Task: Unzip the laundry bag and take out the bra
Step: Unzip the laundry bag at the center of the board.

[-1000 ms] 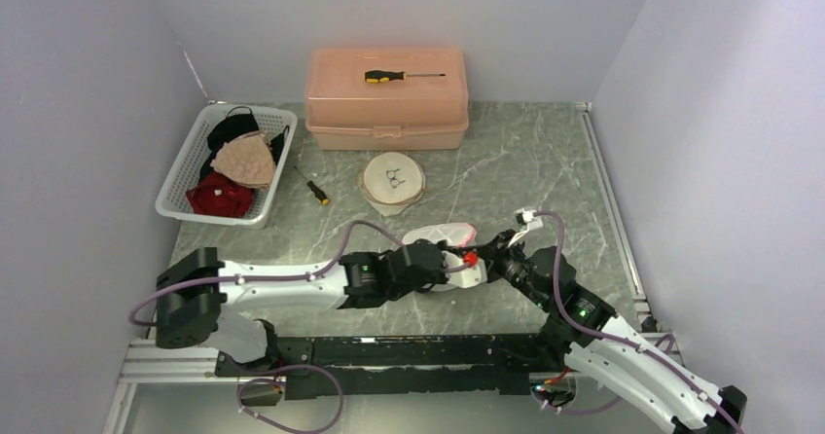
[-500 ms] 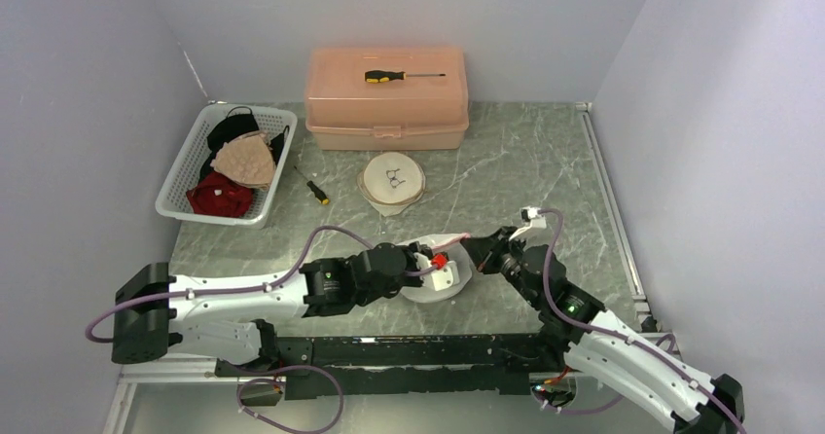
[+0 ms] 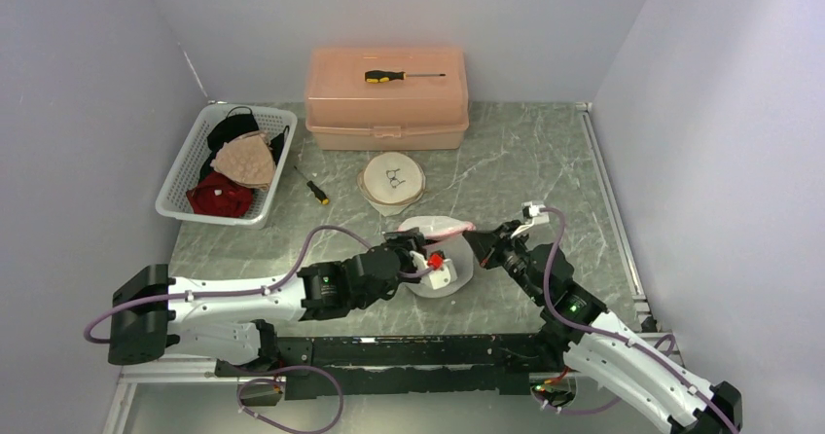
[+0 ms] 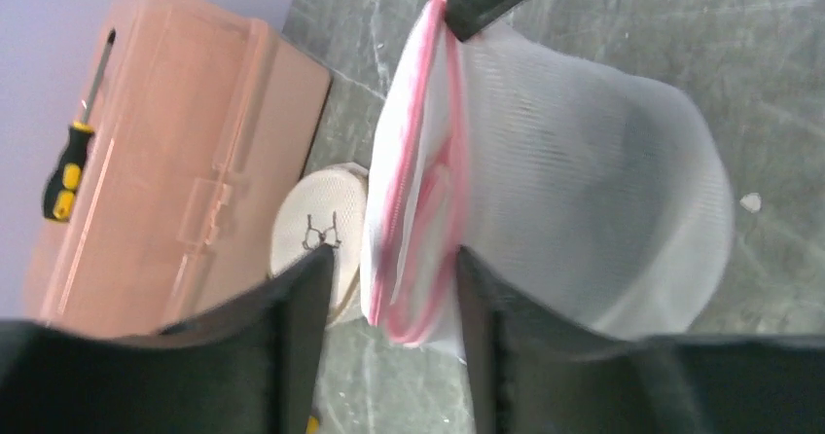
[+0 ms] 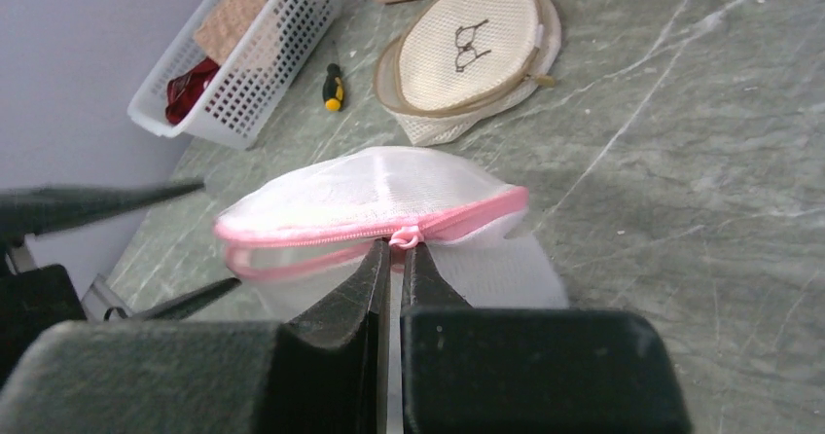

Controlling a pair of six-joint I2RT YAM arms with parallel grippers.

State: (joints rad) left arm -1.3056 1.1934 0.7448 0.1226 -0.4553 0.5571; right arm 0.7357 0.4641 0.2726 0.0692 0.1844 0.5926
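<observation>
The white mesh laundry bag [image 3: 428,232] with a pink zipper [image 5: 321,232] sits in the middle of the table, near the front. My right gripper [image 5: 399,247] is shut on the pink zipper pull [image 5: 404,237] at the bag's right end [image 3: 474,235]. My left gripper [image 4: 394,259] is open at the bag's left end [image 3: 435,264]. The bag's pink-edged corner [image 4: 413,298] hangs loose between its fingers. The bra is hidden; only a faint grey shadow [image 4: 632,132] shows through the mesh.
A pink toolbox [image 3: 386,98] at the back carries a yellow-handled screwdriver [image 3: 399,75]. A white basket [image 3: 175,196] of garments stands at the left. A small screwdriver [image 3: 316,192] and a round beige mesh bag [image 3: 392,179] lie behind the laundry bag.
My left gripper has opened and let go of the bag's left end. The left arm drew back to the left, and the bag now sits a little higher.
</observation>
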